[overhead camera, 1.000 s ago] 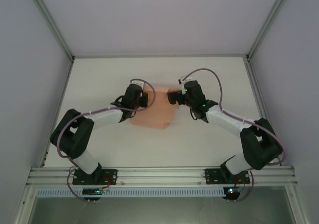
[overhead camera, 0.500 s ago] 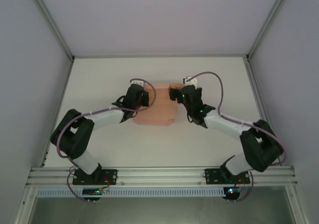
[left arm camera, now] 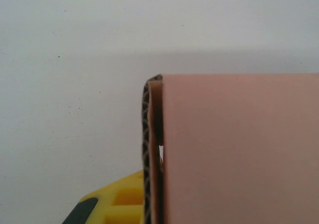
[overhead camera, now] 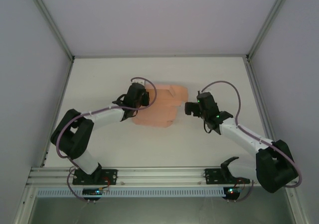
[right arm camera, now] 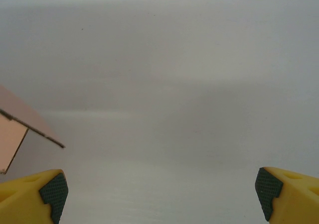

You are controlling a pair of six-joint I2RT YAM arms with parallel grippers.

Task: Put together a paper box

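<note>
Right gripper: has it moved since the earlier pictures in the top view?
Yes. The right gripper has drawn away from the paper box, toward the right edge of the table and somewhat nearer.

Paper box (overhead camera: 162, 109) sits mid table (overhead camera: 214, 77); L gripper (overhead camera: 145, 98) at its left edge, R gripper (overhead camera: 188, 108) just right, apart.

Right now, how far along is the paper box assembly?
Early stage. Done: one side of the paper box is folded double, as the left wrist view shows. In hand: the left gripper seems to pinch that folded edge; the right gripper is open and apart from the card. Left: the sheet is only partly folded up, so no closed box exists yet.
</note>
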